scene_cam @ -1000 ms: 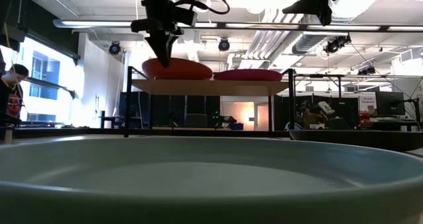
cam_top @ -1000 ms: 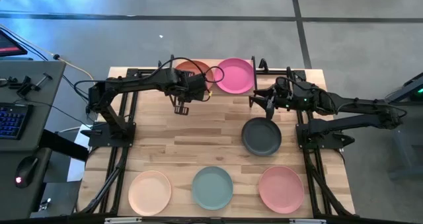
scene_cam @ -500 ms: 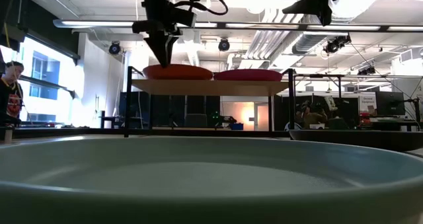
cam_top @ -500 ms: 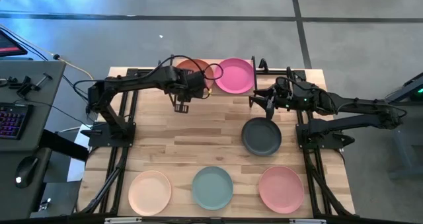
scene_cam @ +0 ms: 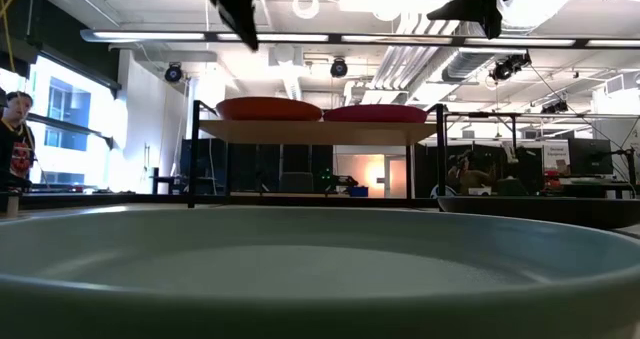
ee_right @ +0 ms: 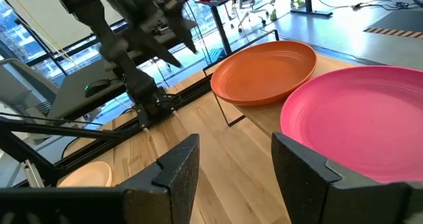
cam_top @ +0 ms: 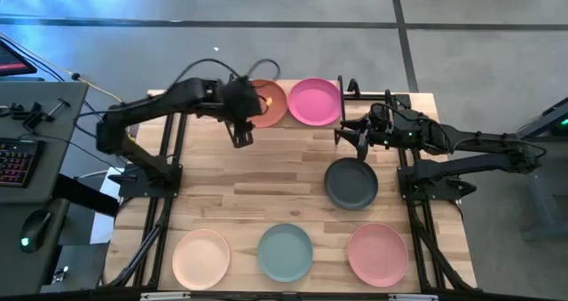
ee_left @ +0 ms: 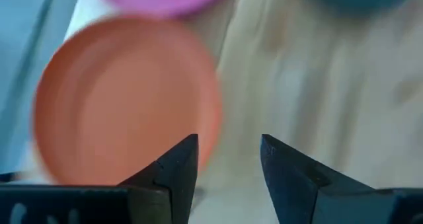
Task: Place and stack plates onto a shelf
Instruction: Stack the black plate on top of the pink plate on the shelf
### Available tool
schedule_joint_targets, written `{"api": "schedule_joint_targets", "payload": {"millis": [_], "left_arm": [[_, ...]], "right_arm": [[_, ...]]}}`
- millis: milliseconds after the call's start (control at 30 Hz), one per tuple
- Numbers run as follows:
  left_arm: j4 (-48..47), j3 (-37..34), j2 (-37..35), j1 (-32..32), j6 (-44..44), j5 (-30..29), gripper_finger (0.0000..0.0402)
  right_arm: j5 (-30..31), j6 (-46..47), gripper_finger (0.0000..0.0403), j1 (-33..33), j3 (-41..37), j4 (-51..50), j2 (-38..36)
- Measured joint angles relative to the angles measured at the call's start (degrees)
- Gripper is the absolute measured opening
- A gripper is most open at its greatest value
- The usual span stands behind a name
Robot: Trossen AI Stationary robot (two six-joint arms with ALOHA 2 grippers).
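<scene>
Plates are the business: the terracotta plate (cam_top: 266,102) and the magenta plate (cam_top: 316,101) already sit side by side on the shelf (scene_cam: 320,131) at the table's 12 o'clock edge, while the dark grey plate (cam_top: 351,183) lies on the tabletop toward 3 o'clock and the cream plate (cam_top: 201,257), teal plate (cam_top: 285,252) and salmon plate (cam_top: 377,254) line the 6 o'clock edge. The left gripper (cam_top: 240,136) hangs just off the terracotta plate's 7 o'clock rim, fingers apart and holding nothing. The right gripper (cam_top: 358,142) waits above the grey plate's 12 o'clock rim, jaws spread and empty. Judging by this, the next fetch is probably the grey plate. To do it well, the right gripper should drop onto the near rim, pinch lip only, lift level and clear of the shelf's black legs, then lower it centred onto the magenta plate so the stack nests and nothing slides.
</scene>
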Motion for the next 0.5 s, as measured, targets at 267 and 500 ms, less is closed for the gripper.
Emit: {"api": "schedule_joint_targets", "payload": {"millis": [267, 500], "left_arm": [[33.28, -20.10, -16.05, -4.78, -16.04, 4.39, 0.0154], [62.58, -40.28, -25.56, -11.17, -22.71, 2.52, 0.0154]], "right_arm": [[-0.50, -1.48, 0.0169, 0.00, 0.00, 0.27, -0.01], [-2.62, -1.49, 0.0169, 0.00, 0.00, 2.30, 0.01]]}}
